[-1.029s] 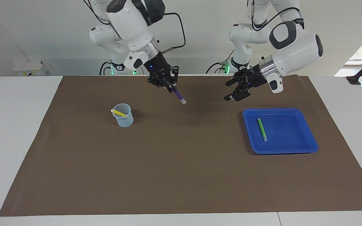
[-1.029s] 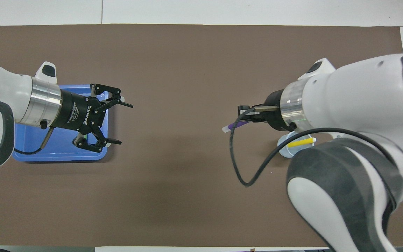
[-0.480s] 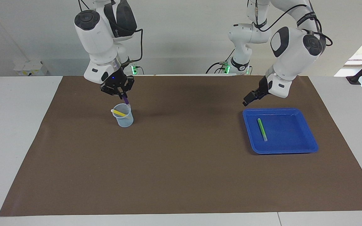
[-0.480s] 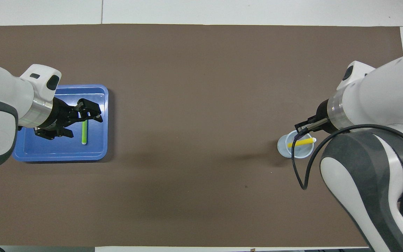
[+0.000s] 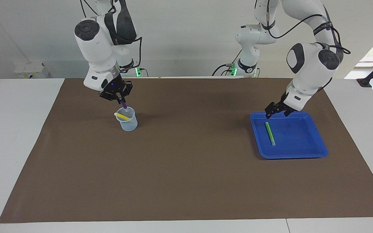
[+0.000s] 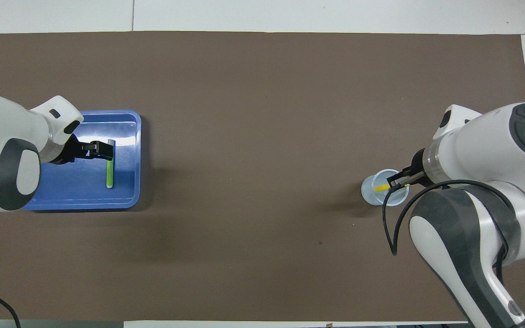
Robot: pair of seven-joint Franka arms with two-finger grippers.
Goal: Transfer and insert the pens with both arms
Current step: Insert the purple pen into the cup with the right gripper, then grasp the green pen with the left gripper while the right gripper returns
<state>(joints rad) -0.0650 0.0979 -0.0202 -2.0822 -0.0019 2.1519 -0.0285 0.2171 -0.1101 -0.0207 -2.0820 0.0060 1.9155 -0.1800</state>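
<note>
Purple pen [image 5: 123, 106] clamped in the right gripper [image 5: 120, 101], whitish tip inside the cup [image 5: 127, 119] beside the yellow pen [image 5: 122, 116]. Overhead hides it: two pens show, yellow, and green pen [image 6: 109, 170] in the blue tray [image 6: 128, 200] under the spread left gripper [image 6: 104, 151].

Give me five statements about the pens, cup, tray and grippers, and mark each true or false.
1. The green pen lies in the blue tray. True.
2. The yellow pen lies on the brown mat. False: it rests in the clear cup.
3. The right gripper holds the purple pen over the cup. True.
4. The left gripper grips the green pen. False: its jaws are open above the tray.
5. The cup stands inside the tray. False: they stand at different ends of the table.
</note>
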